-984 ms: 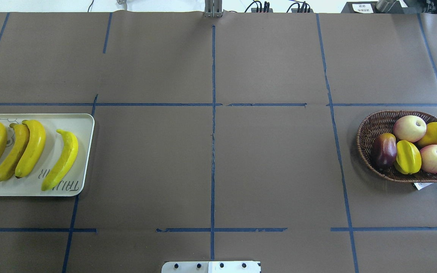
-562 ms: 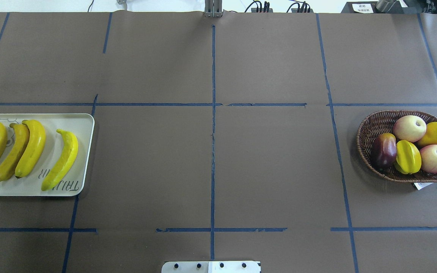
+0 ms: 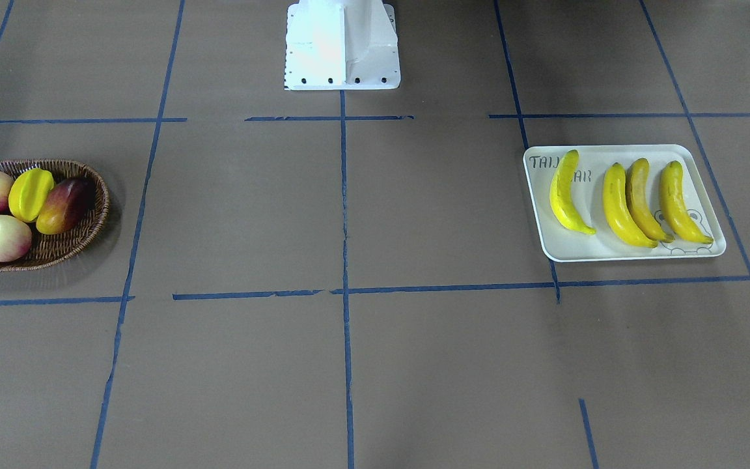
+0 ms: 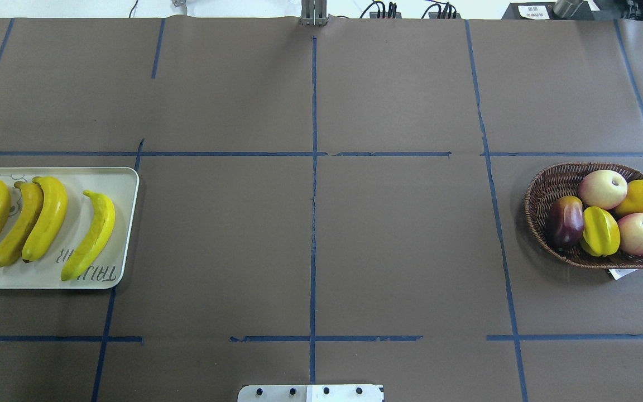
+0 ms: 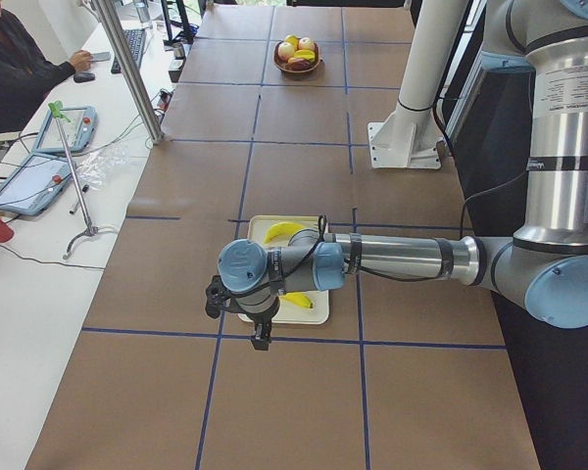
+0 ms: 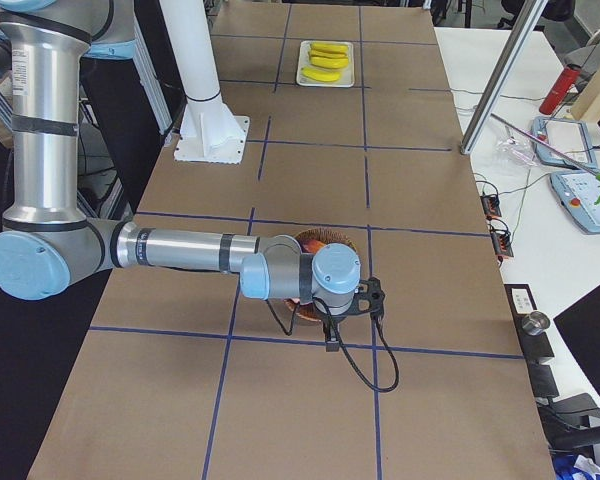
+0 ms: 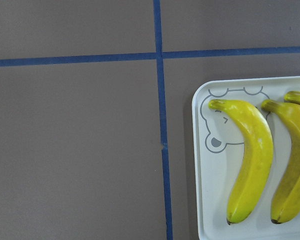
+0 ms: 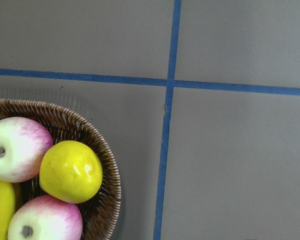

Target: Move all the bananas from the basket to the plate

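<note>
Several yellow bananas lie side by side on the cream plate at the table's left end; they also show in the front view and the left wrist view. The wicker basket at the right end holds no banana. My left gripper hangs above the table beside the plate. My right gripper hangs beside the basket. Both show only in the side views, so I cannot tell whether they are open or shut.
The basket holds two pink-white apples, a starfruit, a yellow round fruit and a dark red fruit. The robot's white base stands at the table's middle edge. An operator sits past the table's far side.
</note>
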Available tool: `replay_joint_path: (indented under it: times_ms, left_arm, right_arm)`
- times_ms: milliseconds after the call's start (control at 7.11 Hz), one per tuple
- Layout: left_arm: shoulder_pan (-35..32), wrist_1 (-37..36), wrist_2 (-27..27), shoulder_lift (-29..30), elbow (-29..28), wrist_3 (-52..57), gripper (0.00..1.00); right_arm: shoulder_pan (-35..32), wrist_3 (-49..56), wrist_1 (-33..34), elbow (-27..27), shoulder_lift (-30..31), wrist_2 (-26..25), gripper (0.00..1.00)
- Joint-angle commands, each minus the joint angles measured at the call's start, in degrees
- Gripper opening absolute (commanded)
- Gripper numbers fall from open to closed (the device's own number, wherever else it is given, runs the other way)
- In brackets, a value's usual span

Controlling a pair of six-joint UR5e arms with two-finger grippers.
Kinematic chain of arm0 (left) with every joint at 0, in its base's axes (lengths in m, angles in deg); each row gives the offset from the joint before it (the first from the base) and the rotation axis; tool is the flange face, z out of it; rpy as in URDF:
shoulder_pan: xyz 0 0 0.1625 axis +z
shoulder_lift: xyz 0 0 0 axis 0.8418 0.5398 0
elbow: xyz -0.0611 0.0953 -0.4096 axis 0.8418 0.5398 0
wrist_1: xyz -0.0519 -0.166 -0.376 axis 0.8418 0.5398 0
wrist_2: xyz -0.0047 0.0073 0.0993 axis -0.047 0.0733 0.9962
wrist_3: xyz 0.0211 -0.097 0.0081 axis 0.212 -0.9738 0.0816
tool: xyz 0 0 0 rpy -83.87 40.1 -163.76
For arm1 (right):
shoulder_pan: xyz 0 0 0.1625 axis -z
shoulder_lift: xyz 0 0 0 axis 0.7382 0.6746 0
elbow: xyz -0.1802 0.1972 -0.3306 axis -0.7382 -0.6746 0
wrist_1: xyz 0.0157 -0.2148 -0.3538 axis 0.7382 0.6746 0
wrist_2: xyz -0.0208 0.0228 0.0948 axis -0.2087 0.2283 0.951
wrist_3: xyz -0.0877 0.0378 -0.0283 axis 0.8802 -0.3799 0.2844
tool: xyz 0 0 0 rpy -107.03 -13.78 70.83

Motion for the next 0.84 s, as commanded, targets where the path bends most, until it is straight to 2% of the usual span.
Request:
replay_joint_path:
  times_ms: [0,703]
  left_arm:
    - [0.0,0.0,0.2,-0.1,0.0,0.2,1.0]
    - [0.1,0.0,0.2,0.1,-0.8,0.2,1.0]
  right_arm:
    - [-1.0,0.0,-0.1,0.2,-0.3,-0.1,1.0]
    - [-2.0,0.1,-0.2,0.5,-0.7,0.1,1.0]
